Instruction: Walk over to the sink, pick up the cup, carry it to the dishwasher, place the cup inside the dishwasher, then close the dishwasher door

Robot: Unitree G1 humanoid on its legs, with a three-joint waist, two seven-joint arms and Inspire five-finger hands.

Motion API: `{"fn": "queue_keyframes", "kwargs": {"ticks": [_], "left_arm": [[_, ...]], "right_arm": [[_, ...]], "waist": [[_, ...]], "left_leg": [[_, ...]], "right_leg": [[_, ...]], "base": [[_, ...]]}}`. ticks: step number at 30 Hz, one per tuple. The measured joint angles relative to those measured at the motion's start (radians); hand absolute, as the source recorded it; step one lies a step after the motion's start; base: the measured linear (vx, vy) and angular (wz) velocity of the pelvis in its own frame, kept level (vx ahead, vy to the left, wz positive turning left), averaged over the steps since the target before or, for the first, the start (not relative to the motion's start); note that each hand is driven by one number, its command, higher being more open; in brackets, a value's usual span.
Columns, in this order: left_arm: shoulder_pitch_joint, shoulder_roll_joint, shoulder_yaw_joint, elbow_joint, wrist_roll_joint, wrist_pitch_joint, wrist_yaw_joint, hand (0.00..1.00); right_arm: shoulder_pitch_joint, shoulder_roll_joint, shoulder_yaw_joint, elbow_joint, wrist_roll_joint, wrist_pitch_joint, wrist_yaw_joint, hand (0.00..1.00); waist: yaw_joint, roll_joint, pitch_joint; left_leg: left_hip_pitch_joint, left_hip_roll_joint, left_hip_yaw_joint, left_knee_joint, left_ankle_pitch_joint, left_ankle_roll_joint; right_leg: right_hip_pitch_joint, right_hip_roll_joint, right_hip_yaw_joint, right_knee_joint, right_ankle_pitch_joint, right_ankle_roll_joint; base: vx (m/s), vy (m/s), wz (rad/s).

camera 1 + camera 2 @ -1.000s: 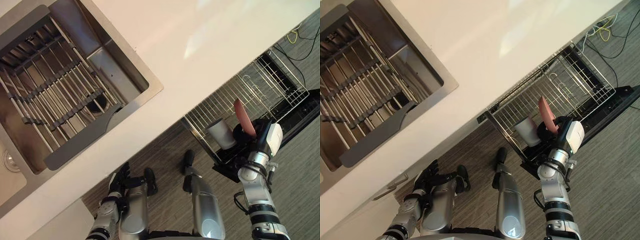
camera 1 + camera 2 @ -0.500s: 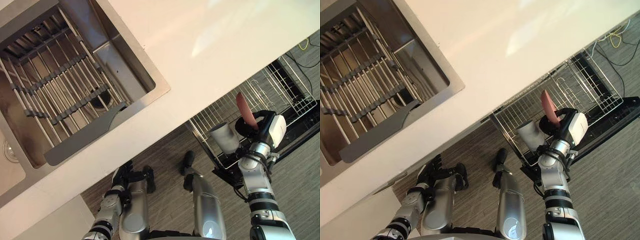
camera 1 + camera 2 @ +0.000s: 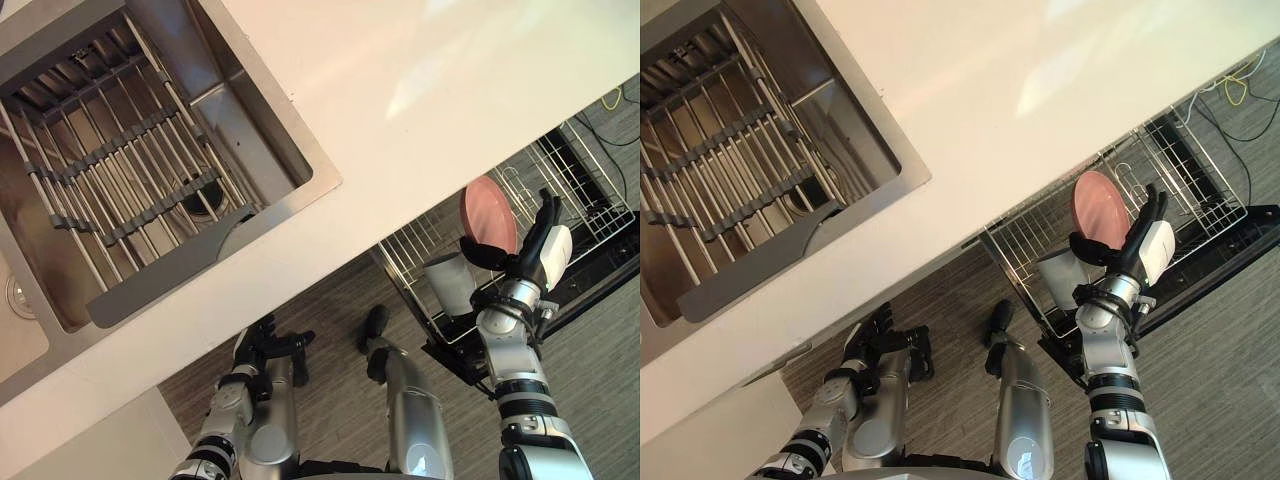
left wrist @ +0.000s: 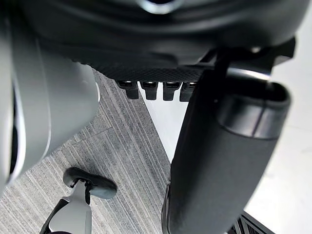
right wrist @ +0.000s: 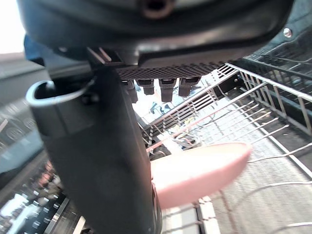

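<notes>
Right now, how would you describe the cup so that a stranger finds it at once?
Right of the sink, a wire rack sticks out from under the pale counter. The cup sits in the rack's near corner: grey and cylindrical, unlike the flat pink plate beside it.

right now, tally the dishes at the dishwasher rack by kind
grey cup: 1
pink plate: 1
total: 2
</notes>
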Motion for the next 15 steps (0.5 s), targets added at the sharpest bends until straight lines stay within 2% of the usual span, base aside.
{"fn": "queue_keyframes", "kwargs": {"ticks": [4,15], "left_arm": [[0.013,-0.004,0.000,0.002,0.000,-0.001,-0.001,1.00],[0.100,0.004,0.004,0.034,0.016,-0.031,-0.002,1.00]], "right_arm": [[0.096,0.056,0.000,-0.161,0.001,-0.043,-0.002,1.00],[0.300,0.119,-0.015,-0.354,0.015,-0.080,0.019,1.00]], "waist": [[-0.006,-0.006,-0.011],[-0.054,-0.031,-0.097]], "left_leg": [[0.035,-0.002,0.002,-0.024,0.003,-0.005],[0.167,-0.040,0.022,-0.143,0.035,-0.013]], "right_leg": [[0.030,0.003,0.002,-0.010,0.000,0.001],[0.113,0.000,0.023,-0.043,-0.006,0.014]], "base": [[0.00,0.000,0.00],[0.04,0.001,-0.03]]}}
